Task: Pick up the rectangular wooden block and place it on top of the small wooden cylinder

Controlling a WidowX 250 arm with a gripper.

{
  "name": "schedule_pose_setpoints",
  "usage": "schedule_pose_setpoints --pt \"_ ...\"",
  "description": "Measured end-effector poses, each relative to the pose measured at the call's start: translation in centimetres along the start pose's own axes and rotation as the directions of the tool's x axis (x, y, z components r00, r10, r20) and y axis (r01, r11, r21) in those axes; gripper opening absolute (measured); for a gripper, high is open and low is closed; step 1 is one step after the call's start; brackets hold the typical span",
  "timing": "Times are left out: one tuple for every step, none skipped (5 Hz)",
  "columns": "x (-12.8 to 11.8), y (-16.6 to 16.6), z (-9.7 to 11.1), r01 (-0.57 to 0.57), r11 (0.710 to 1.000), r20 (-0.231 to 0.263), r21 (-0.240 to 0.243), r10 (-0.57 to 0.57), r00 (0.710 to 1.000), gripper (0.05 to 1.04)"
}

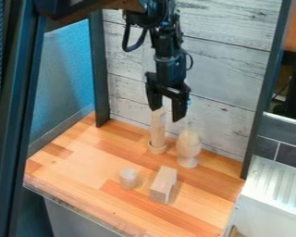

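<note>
Four pale wooden pieces sit on the striped wooden surface [70, 159], and above the back pair I see the black claw [167, 115] pointing down, its two fingers spread well apart. A tall post [157, 132] with a wider round foot stands upright, its top right by the left-hand fingertip from where I look (whether they touch, I can't tell). Just beside it, to the right, is a stemmed cup [188, 152] with a rounded top. Nearer me, a short cylinder [128, 178] stands just left of an oblong block [163, 184]. Whitewashed boards [228, 83] rise behind.
</note>
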State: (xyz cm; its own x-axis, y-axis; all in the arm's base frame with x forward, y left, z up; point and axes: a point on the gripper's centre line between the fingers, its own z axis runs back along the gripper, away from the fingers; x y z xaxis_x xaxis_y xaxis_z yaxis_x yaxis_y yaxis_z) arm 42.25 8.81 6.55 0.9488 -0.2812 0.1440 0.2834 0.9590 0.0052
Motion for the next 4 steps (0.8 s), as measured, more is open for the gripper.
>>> schedule_pose_setpoints --pt "-1.5 0.1 -1.4 0.004 1.0 -0.03 -0.013 -0.004 1.0 1.0" --pt "-3.2 0.5 -1.5 0.011 1.0 -0.01 0.008 -0.011 1.0 1.0" --pt "-5.1 0.5 -3.3 0.021 1.0 -0.018 0.023 -0.021 1.0 1.0" --pt "-6.5 -0.1 -5.3 0.044 0.998 -0.012 0.039 -0.043 0.999 1.0"
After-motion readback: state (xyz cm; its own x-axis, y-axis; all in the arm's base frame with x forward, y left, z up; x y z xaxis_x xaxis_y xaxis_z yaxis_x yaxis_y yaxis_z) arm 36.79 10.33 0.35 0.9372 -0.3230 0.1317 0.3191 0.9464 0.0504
